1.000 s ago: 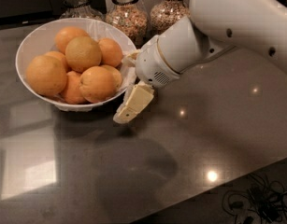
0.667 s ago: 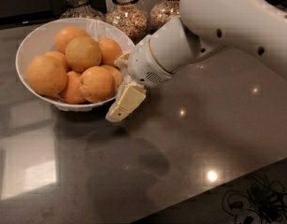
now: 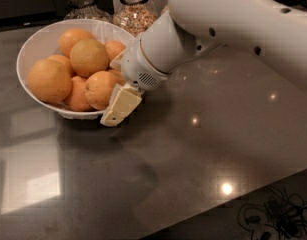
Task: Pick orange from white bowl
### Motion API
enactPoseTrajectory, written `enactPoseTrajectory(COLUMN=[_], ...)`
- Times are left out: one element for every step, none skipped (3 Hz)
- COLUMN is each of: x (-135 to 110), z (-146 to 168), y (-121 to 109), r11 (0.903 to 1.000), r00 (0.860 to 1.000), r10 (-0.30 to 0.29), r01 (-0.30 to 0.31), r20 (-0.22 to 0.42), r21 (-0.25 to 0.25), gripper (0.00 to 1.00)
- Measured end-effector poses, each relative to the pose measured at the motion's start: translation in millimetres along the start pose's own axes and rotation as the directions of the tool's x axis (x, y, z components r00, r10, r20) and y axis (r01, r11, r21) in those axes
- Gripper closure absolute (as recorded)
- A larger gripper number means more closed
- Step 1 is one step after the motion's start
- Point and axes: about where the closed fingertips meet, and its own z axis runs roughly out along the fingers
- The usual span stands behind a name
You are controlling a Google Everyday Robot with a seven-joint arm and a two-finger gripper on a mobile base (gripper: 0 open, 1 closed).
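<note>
1. The dark grey counter (image 3: 203,149) fills most of your view. It is glossy, with small spots of light on it.
2. The white arm (image 3: 233,19) comes in from your upper right and slants down and left over the counter to the bowl.
3. The white bowl (image 3: 40,41) stands upright at the upper left of the counter, with a crinkled white lining on its inner wall.
4. The oranges (image 3: 89,57) are all inside the bowl, several of them heaped and touching, the top ones rising above the rim.
5. Two glass jars (image 3: 135,14) stand just behind the bowl; the right one holds mixed grains.
6. A tangle of dark cables (image 3: 273,216) lies at your lower right, past the counter's edge.
7. The gripper (image 3: 122,101) is at the bowl's right-hand rim, its cream end outside the wall and just beside the nearest orange. It is apart, not together or clamped on anything.
</note>
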Motion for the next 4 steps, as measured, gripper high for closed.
enactPoseTrajectory(x=[-8, -8, -9, -9], z=[9, 15, 22, 27], y=[-2, -5, -8, -8], r11=[1.0000, 1.0000, 0.9998, 0.9994], r00=[1.000, 1.000, 0.999, 0.999], r10=[-0.008, 0.001, 0.005, 0.009], r01=[0.008, -0.001, -0.006, -0.010], r20=[-0.016, -0.026, -0.033, -0.031], r21=[-0.005, -0.008, -0.020, -0.033], gripper=[0.18, 0.19, 0.38, 0.61])
